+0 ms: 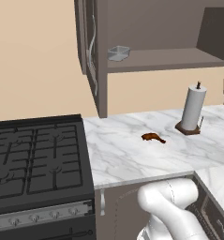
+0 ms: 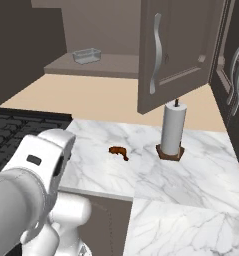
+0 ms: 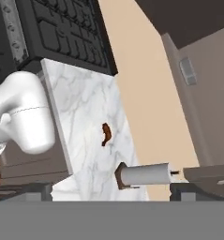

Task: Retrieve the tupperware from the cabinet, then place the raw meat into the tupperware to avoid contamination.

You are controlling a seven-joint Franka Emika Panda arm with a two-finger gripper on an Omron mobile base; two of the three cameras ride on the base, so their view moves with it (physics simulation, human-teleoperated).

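While my arm sits folded low in front of the bench [image 1: 132,154] with its jaws spread wide and holding nothing, the tupperware [image 1: 118,53] waits up on the inner shelf [image 1: 179,58] of the open cabinet [image 2: 176,50], near the shelf's left end, well above and beyond the hand. I judge the reach must go up and forward. The raw meat [image 2: 119,152] lies on the marble, well left of the paper towel roll [image 2: 172,131].
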